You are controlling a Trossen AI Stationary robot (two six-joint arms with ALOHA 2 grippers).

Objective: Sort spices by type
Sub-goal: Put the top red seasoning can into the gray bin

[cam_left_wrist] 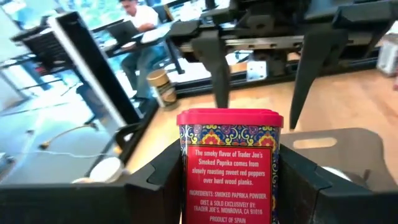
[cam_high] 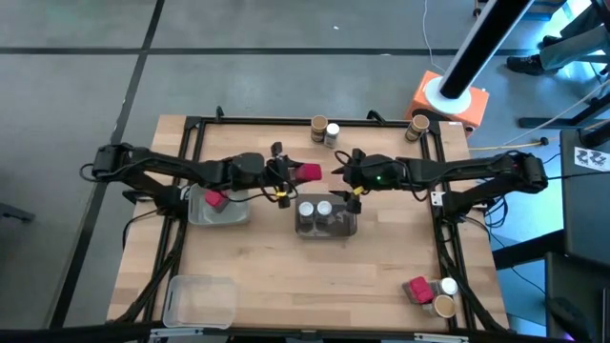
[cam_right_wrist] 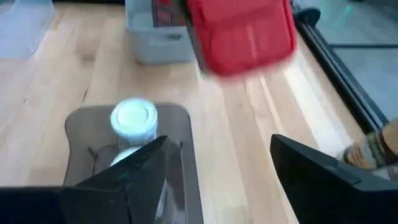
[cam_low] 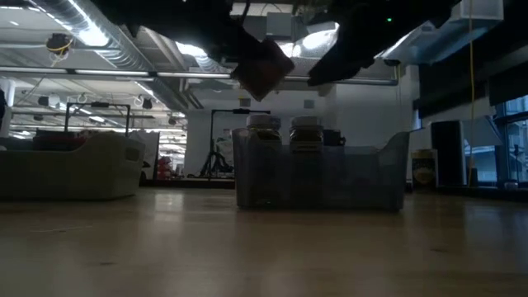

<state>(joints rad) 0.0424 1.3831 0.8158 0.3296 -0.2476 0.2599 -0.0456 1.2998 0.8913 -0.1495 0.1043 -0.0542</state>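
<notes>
Above the table, left gripper (cam_high: 289, 173) clamps red paprika tin (cam_high: 308, 172).

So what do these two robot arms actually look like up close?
Both are slim, dark, jointed arms. The left arm and right arm trail thin black cables along the table's sides. Yellow tags sit near the left gripper, and a small green light glows on the right arm's wrist behind the right gripper. Each ends in two flat, dark, wedge-shaped jaws.

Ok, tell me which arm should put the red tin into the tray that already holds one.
Left. The left gripper already holds the red tin, beside that tray. The right gripper faces it, jaws open and empty.
</notes>
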